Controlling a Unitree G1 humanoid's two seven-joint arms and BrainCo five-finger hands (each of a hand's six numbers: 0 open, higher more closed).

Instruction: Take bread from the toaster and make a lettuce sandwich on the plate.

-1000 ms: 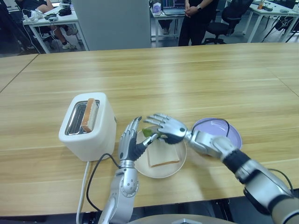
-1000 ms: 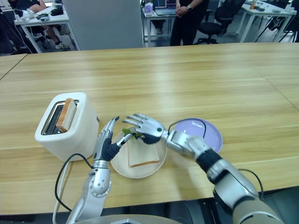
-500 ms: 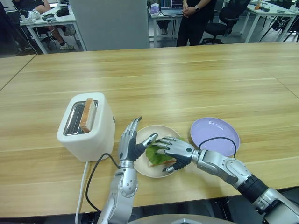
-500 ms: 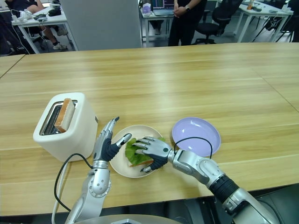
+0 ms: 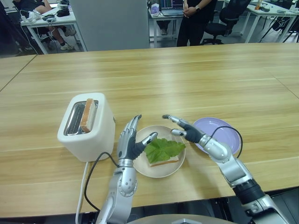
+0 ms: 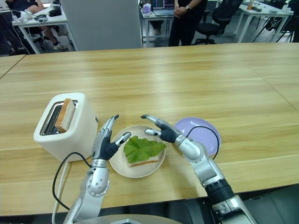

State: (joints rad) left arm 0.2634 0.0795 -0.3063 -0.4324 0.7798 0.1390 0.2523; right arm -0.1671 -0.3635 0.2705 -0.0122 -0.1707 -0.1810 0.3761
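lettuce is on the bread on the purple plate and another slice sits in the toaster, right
Not quite. The lettuce lies on the bread on the cream plate, not the purple plate beside it. Another slice does sit in the toaster. The left eye view shows this.

Change over the last second. The right hand (image 5: 189, 133), which first held the lettuce (image 5: 162, 149) above the upper left part of the plate (image 5: 156, 171) and then pressed it flat onto the bread slice (image 5: 164, 162), has let go and lifted away. It now sits up and to the right, over the plate's right rim and beside the purple plate (image 5: 219, 128), fingers spread and holding nothing. The bread slice, bare at first, is now largely covered by the lettuce, which lies free on top of it.
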